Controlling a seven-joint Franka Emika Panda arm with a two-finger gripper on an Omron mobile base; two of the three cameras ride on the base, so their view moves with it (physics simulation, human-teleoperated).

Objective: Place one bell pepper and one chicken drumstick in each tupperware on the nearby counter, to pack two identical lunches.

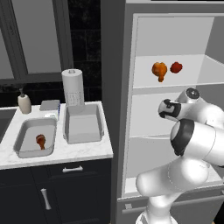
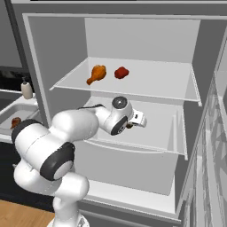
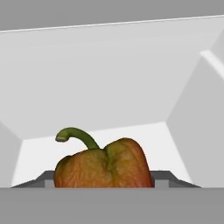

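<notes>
An open refrigerator (image 2: 133, 40) with pale grey walls is seen at the right of the counter (image 1: 83, 151), a white marble-look top over dark navy cabinets. On the counter two light grey tupperware tubs are set side by side: the left tub (image 1: 26, 151) contains one reddish-brown chicken drumstick (image 1: 40, 141), and nothing is seen in the right tub (image 1: 83, 136). Behind the tubs a paper towel roll (image 1: 73, 86), a soap bottle (image 1: 24, 103) and a small blue-grey sponge (image 1: 50, 105) are placed. On the upper refrigerator shelf (image 2: 150, 86) a bright orange chicken drumstick (image 2: 96, 73) and a red bell pepper (image 2: 121, 72) are laid near each other, apart. The white arm is extended onto the middle shelf (image 2: 155, 135), where the pincer (image 2: 133, 123) is held low, right at a second, orange-red bell pepper (image 3: 104, 164) with a curved green stem. In the hand view this pepper is seen very close, at the bottom centre. Whether the pincer is spread or closed around the pepper cannot be told, as the fingertips are hidden.
</notes>
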